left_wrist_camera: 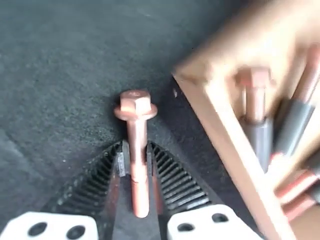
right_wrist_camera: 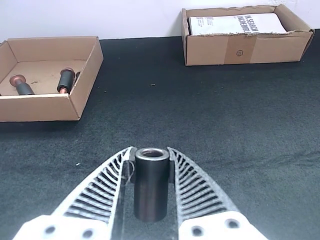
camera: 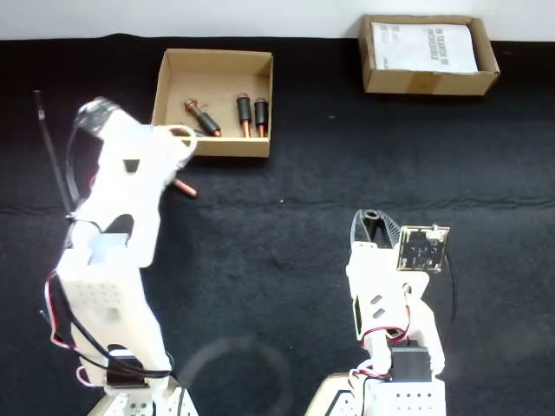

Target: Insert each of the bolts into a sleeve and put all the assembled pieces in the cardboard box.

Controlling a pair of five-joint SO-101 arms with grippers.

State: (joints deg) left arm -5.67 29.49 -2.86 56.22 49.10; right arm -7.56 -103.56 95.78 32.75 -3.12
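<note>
My left gripper is shut on a copper bolt, gripping its shank with the hex head sticking out past the fingertips. In the high view the bolt's shank pokes out beside the left arm, just in front of the cardboard box. Four assembled bolt-and-sleeve pieces lie inside that box. My right gripper is shut on a black sleeve, held with its open bore facing out. The high view shows the right gripper at the table's middle right with the sleeve's rim showing.
A second cardboard box holding a printed sheet stands at the back right. Black cloth covers the table between the two arms. A camera board sticks out beside the right wrist.
</note>
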